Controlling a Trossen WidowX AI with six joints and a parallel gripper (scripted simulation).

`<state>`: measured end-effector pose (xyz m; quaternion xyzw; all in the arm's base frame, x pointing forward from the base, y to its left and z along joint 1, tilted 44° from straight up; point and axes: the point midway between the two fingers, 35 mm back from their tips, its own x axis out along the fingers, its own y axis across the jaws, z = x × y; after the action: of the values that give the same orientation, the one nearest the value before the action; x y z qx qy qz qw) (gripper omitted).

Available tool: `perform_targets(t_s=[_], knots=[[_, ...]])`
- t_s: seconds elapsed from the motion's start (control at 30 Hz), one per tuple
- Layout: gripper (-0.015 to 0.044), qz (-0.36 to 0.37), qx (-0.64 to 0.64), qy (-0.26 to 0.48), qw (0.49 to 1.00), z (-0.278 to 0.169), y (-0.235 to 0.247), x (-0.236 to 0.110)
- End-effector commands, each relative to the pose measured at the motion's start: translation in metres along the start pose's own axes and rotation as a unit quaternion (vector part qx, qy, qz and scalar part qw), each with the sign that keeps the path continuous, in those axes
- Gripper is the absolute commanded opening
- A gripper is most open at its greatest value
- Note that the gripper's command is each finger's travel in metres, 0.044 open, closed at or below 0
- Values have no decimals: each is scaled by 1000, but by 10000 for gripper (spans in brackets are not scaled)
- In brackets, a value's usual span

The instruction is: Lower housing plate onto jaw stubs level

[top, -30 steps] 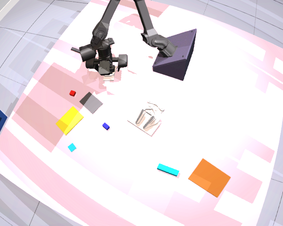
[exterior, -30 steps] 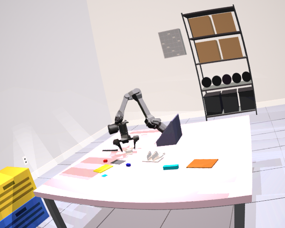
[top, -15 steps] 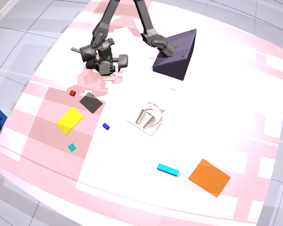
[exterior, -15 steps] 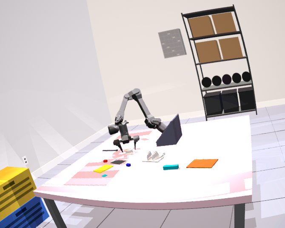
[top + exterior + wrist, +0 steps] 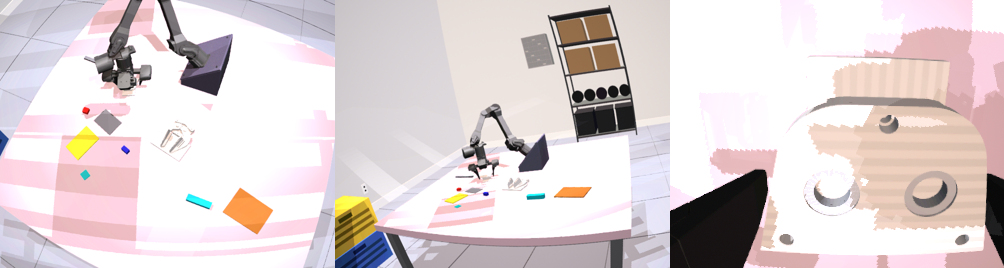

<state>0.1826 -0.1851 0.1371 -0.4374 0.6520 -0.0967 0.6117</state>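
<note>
The housing plate [image 5: 130,90] [image 5: 485,178] [image 5: 920,157], pale with two large ringed holes and smaller holes, is at the table's back left. A raised block [image 5: 895,82] shows behind its rounded edge in the wrist view. My gripper [image 5: 486,176] [image 5: 875,183] is open over the plate, one finger beside each side edge; whether they touch it cannot be told. The pale base [image 5: 179,157] [image 5: 513,189] stands mid-table, apart from the plate. Its two jaws [image 5: 166,138] [image 5: 176,144] stick up side by side. The pins and stubs are too washed out to tell.
Left of the base lie a grey plate [image 5: 107,122], yellow plate [image 5: 82,143], red cube [image 5: 86,110], blue block [image 5: 125,149] and teal square [image 5: 85,174]. A cyan bar [image 5: 198,201] and orange plate [image 5: 248,210] lie front right. The arm's dark wedge mount [image 5: 206,76] stands behind the base.
</note>
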Motion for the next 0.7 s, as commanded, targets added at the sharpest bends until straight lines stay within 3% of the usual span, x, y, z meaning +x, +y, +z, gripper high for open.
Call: perform_targets(t_s=[0.0,0.23,0.67], knots=[[393,0,0,0,1000,0,0,0],[351,0,0,0,1000,0,0,0],[351,2,0,-1,1000,2,0,-11]])
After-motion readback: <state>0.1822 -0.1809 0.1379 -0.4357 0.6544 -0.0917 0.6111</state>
